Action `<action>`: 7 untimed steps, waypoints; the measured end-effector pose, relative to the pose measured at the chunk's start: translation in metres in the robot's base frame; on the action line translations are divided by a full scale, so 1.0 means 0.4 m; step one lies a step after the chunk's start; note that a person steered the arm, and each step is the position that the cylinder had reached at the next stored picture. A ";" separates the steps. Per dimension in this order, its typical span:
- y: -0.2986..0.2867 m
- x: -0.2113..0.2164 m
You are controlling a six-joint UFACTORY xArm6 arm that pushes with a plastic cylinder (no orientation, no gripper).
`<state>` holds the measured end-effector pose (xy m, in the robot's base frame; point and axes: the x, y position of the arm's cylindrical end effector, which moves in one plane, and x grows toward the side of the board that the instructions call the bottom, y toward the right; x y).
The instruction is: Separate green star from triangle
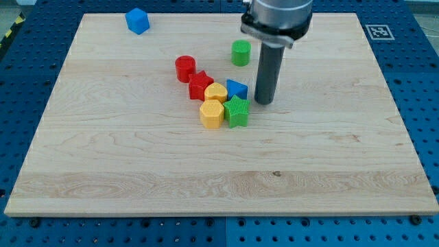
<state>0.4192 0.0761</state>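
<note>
green star (237,111) ribbed, touching blue triangle (236,88); my tip (263,102) beside

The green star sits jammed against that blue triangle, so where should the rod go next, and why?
Probably my tip should slide toward the view's left and slightly down, into the seam between the blue triangle and the green star. It stands just right of the touching pair, so wedging there could shove the star downward, away.

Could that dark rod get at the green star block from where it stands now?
Probably yes. My tip stands just to the view's right of the green star block and the blue triangle block, with only bare wooden board between.
</note>
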 end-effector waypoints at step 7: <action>-0.015 0.077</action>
<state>0.4499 0.0702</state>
